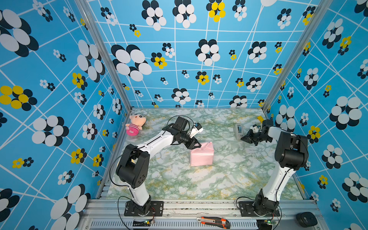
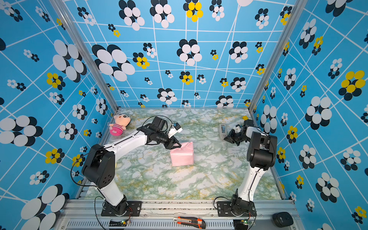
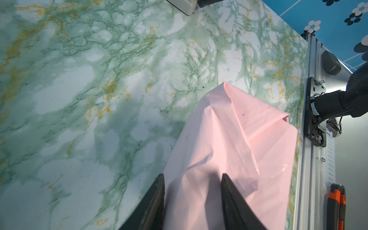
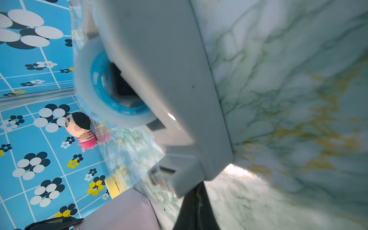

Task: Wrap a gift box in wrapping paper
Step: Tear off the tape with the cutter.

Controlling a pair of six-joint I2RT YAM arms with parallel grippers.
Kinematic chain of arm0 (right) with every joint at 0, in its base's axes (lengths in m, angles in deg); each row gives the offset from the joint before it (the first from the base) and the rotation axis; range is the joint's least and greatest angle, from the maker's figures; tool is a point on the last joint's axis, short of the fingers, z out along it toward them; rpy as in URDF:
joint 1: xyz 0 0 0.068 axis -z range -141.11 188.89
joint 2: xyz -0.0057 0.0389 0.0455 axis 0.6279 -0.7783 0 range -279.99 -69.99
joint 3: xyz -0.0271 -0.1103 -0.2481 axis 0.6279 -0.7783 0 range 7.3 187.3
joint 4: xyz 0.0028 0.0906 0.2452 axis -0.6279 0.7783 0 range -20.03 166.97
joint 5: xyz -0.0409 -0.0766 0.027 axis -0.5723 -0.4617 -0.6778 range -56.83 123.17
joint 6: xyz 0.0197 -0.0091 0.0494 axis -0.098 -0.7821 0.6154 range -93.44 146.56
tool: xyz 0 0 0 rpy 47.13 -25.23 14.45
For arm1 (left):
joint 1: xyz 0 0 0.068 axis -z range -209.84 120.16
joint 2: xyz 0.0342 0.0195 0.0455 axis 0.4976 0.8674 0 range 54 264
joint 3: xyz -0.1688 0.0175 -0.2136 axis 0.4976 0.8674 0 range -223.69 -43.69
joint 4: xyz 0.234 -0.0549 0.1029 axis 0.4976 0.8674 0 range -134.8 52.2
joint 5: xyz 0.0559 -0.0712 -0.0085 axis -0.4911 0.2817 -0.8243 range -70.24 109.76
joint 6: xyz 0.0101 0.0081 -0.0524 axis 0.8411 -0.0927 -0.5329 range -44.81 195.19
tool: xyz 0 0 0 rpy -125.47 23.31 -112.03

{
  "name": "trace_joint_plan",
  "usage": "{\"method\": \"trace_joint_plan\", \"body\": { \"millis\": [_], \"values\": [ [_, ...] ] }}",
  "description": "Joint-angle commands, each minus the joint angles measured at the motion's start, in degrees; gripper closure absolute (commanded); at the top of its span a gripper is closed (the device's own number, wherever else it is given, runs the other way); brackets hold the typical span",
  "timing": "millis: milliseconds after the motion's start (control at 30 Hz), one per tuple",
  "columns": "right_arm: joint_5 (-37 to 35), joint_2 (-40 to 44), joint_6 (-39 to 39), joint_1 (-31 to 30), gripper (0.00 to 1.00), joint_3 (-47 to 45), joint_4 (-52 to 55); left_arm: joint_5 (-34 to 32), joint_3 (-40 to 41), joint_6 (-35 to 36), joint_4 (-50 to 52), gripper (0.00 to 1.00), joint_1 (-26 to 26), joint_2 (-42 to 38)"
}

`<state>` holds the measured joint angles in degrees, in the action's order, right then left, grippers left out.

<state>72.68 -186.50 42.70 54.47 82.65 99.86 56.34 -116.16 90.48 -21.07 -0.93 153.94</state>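
Marble counter, middle: wrapping paper hides the gift box. Left claw rests spread on its top fold, right claw is pressed together by the tape dispenser. I'd pin that fold flat till tape's on.

A robotics lab test cell — the left arm and right arm are bolted to an aluminium rail, 3 printed blue flower-pattern walls box in a marble-patterned tabletop, and a utility knife lies on the frame.
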Motion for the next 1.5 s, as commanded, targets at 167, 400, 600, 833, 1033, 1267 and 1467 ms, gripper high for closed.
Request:
{"method": "trace_joint_plan", "body": {
  "millis": [167, 400, 600, 833, 1033, 1267, 1467],
  "values": [
    [-6.1, -1.0, 1.1, -2.9, 1.00, -2.6, 0.7, -6.8, 1.9, 1.3, 3.0, 0.54, 0.3, 1.8],
    [-16.0, 3.9, 2.7, -0.7, 1.00, -5.0, 0.5, -7.2, 2.0, 1.5, 3.2, 0.54, 0.4, 1.5],
    [-16.8, 5.1, 0.8, -1.5, 1.00, -4.6, 3.1, -7.2, 1.8, 1.5, 3.1, 0.54, 0.4, 1.5],
    [-0.9, 17.9, -0.2, -4.9, 1.00, -8.6, 1.4, -7.9, 1.9, 1.7, 3.3, 0.54, 0.5, 1.2],
    [1.3, 31.1, 7.0, -15.5, 1.00, -8.1, 2.8, -9.3, 2.6, 1.8, 2.7, 0.54, 0.7, 0.8],
    [-6.8, 37.3, 20.2, -34.4, 1.00, -7.1, -1.8, -10.3, 4.0, 1.8, 1.4, 0.54, 1.4, 0.0],
    [-13.7, 35.1, 31.6, -45.4, 1.00, -7.2, -4.2, -11.0, 4.7, 1.8, 0.9, 0.54, 1.7, -0.3]
  ]
}}
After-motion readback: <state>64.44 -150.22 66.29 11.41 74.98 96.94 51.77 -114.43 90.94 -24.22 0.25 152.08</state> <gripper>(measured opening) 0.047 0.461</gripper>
